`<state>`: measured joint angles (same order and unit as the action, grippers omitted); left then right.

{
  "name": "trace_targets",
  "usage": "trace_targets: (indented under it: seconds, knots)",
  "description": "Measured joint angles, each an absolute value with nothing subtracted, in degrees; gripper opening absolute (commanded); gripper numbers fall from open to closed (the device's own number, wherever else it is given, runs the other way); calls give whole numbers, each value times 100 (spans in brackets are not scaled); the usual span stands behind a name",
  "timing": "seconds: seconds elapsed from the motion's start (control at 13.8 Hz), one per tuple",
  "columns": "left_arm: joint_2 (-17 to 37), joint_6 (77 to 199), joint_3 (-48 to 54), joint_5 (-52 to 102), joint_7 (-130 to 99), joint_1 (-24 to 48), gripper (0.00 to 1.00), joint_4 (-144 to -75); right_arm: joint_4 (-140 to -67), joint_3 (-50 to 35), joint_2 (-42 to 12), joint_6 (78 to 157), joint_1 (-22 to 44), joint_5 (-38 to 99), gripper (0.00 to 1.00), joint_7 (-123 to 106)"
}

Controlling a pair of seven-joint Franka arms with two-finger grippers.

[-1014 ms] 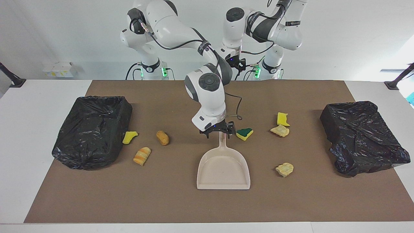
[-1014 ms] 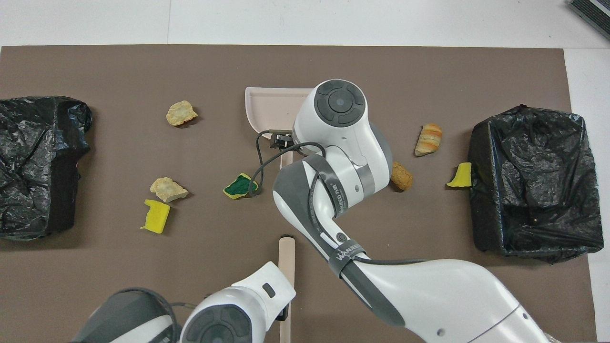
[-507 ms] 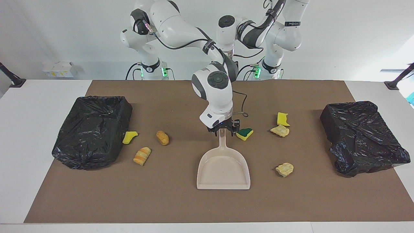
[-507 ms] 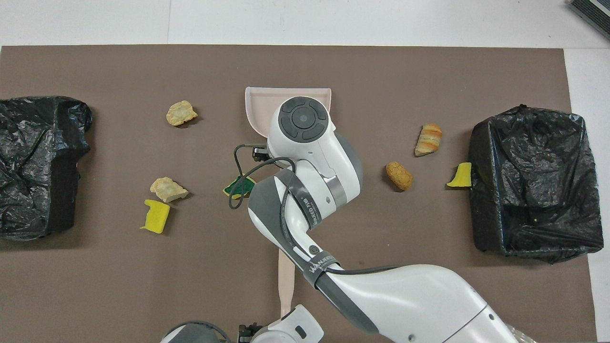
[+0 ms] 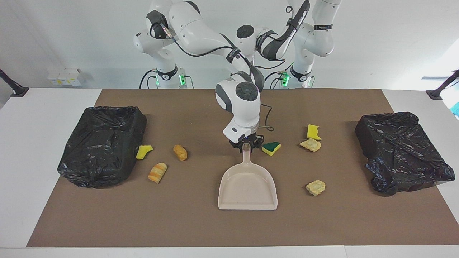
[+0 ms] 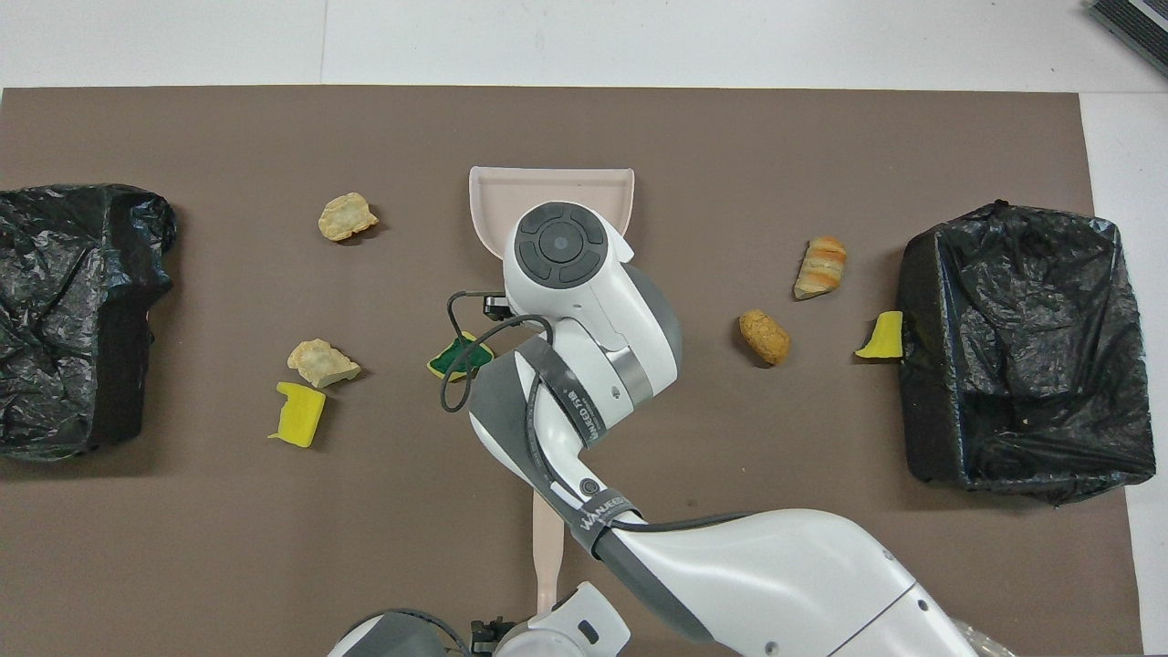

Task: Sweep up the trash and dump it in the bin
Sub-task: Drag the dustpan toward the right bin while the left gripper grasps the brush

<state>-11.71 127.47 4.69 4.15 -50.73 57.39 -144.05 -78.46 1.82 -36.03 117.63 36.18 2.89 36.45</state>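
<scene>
The trash is scattered around the right tool [image 5: 246, 145]. The green-topped yellow sponge scrap [image 5: 271, 148] lies just beside it, toward the left arm's end of the worktop. A plain yellow sponge bit [image 5: 313, 132] and two pale crumbly lumps [image 5: 310, 144] [image 5: 315, 187] lie well out the same way. The orange-brown bread pieces [image 5: 180, 152] [image 5: 157, 172] and another yellow bit [image 5: 143, 151] lie toward the right arm's end, near a black-bagged bin [image 5: 102, 143].

The right tool is closing on the handle of the beige plastic dustpan [image 5: 248, 186], which lies flat. I want a firm, square pinch before lifting, and the cable kept off that sponge.

The left tool [image 6: 493, 630] sits by the beige brush handle [image 6: 547, 538]; I cannot tell whether it holds it.
</scene>
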Motion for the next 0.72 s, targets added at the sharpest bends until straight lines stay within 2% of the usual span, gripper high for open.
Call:
trace_targets:
  seconds: [0.22,0.36,0.72]
  knots:
    - [-1171,12747,469,415,-5073,5739,12,-14393,-7841,196,-3598,11747,3608,283,0,3645]
    - [-1169,12747,468,415,-5073,5739,0,-14393,-7811,230,-3532,11715,3521,284,0,3634]
    - [-1160,12582,428,415,-5075,5739,0,-14296,-7828,228,-2874,10858,3016,369,0,2044]
